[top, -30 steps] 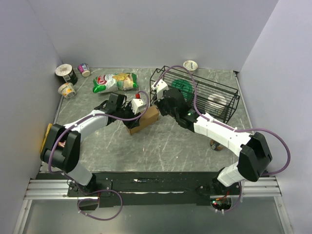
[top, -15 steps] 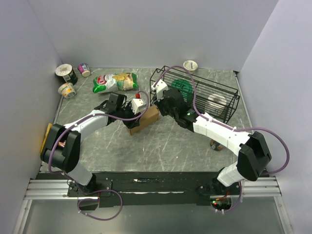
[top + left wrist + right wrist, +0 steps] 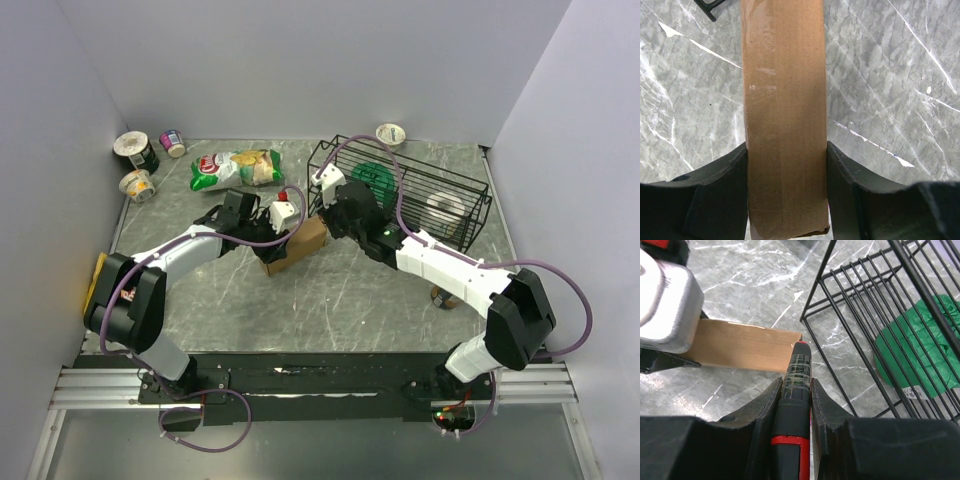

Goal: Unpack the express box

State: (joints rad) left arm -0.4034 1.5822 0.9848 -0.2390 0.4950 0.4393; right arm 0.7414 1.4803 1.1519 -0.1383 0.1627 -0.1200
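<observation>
The express box (image 3: 296, 245) is a flat brown carton standing on its edge on the marble table. It fills the middle of the left wrist view (image 3: 785, 120). My left gripper (image 3: 786, 200) is shut on its near end, one finger on each broad face. My right gripper (image 3: 796, 390) is shut on a black and red utility knife (image 3: 794, 415). The knife's tip touches the box's end corner (image 3: 799, 343) beside the basket. In the top view the right gripper (image 3: 330, 208) sits at the box's far right end.
A black wire basket (image 3: 405, 195) holding a green item (image 3: 375, 182) and a white roll (image 3: 445, 210) stands just right of the box. A chip bag (image 3: 235, 167) and several cups (image 3: 135, 152) lie at the back left. Another cup (image 3: 390, 133) stands behind the basket.
</observation>
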